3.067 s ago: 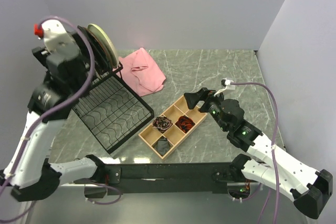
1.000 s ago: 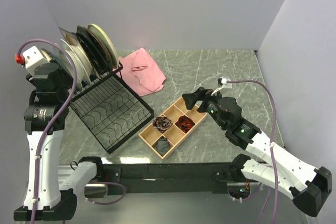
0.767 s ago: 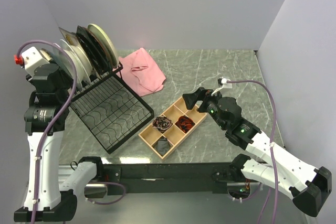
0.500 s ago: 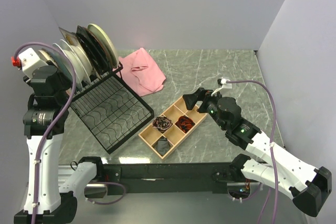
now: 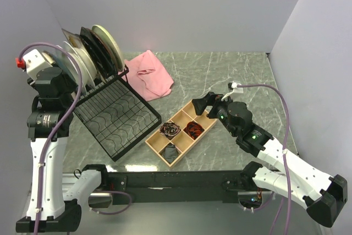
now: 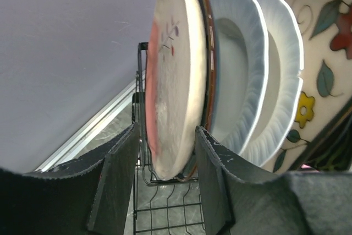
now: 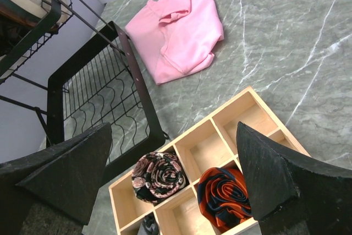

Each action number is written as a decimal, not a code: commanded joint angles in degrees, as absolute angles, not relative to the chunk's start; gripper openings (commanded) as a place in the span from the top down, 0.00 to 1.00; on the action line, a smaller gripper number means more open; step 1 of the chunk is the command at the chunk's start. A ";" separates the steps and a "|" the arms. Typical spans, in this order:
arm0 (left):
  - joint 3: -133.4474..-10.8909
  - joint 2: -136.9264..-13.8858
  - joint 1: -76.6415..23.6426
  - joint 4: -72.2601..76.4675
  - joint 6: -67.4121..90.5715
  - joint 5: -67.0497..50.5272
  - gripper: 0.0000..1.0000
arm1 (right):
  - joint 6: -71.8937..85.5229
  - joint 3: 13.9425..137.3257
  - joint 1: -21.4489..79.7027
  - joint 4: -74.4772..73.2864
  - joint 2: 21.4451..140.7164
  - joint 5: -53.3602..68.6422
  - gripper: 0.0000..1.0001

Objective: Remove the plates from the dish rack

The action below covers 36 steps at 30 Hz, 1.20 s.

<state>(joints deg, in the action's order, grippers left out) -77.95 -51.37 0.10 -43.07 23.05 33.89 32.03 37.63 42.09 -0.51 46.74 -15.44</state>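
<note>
Standing on edge in the raised back of the dish rack (image 5: 118, 116), the plates form a tight row, each disc's long axis running up and down in the left wrist view and leaning slightly away from the left gripper (image 6: 166, 130). The pink-cream plate (image 6: 176, 70) is the one nearest that gripper, edge-on to it, its patterned face turned to the left finger's side. Its lower rim sits between the two fingers (image 6: 115, 185). The jaws stand partly apart around it, with a strip of rack wire showing between the left finger and the rim, so I cannot tell whether they actually clamp it. Beyond the right finger the row goes on: a dark-red-rimmed plate (image 6: 208, 53) tight behind the first, two white plates (image 6: 242, 64), then a square cream floral plate (image 6: 324, 37) (only its corner shows). The right gripper (image 7: 173, 130) is spread wide and holds nothing. Below and just ahead of it lies the wooden tray (image 7: 247, 89), with the pink cloth (image 7: 179, 31) farther ahead. Three seconds ago the left arm stood high in front of the stack and hid most of it. Now it sits lower at the stack's left end and the plates show. The right arm has not moved.
</note>
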 commanded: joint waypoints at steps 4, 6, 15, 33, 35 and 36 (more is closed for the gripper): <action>-74.72 -49.84 1.67 -40.09 22.68 31.91 0.48 | 31.55 40.87 42.28 0.44 46.41 -16.96 0.00; -72.78 -48.96 1.84 -39.20 22.24 30.94 0.47 | 31.55 40.61 42.19 0.35 46.32 -17.14 0.00; -68.91 -45.44 2.02 -35.77 18.72 28.92 0.45 | 31.64 40.78 42.19 0.44 46.85 -17.14 0.00; -74.53 -51.24 2.46 -35.42 15.29 28.83 0.46 | 31.55 40.69 42.19 0.44 45.79 -18.19 0.01; -73.66 -50.98 2.63 -33.41 14.42 29.18 0.46 | 31.55 40.61 42.19 0.35 45.62 -18.37 0.01; -72.96 -50.89 2.64 -32.88 13.98 29.35 0.46 | 31.55 40.61 42.27 0.44 45.53 -18.37 0.01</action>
